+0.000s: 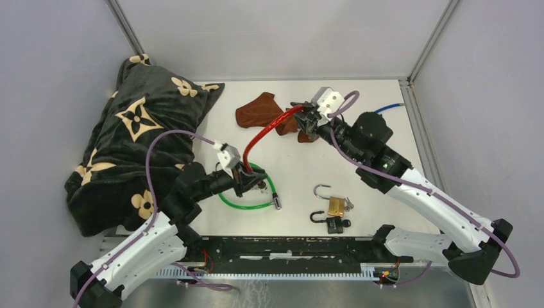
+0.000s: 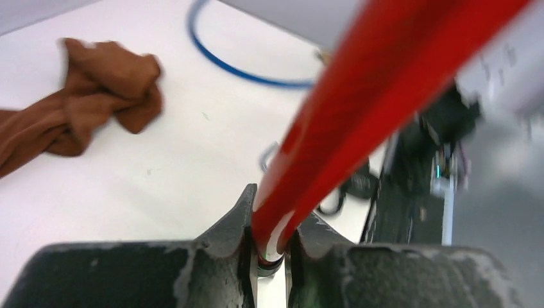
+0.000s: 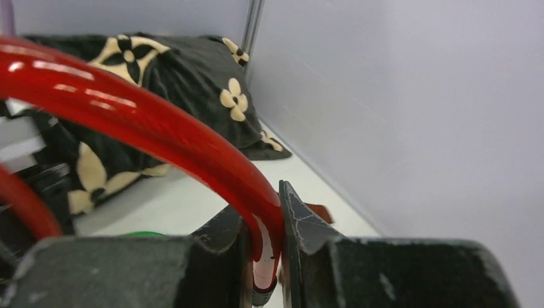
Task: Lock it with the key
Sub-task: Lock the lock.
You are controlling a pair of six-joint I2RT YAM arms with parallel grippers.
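The brass padlock [image 1: 335, 206] lies just behind the black one, shackle open, with what look like keys [image 1: 348, 205] beside it, so locking seems unstarted. Beyond, the left gripper [image 1: 247, 174] pinches the red cable lock [image 1: 260, 135], which arches from near-left to far-right into the right gripper [image 1: 306, 114], likewise clamped on it.
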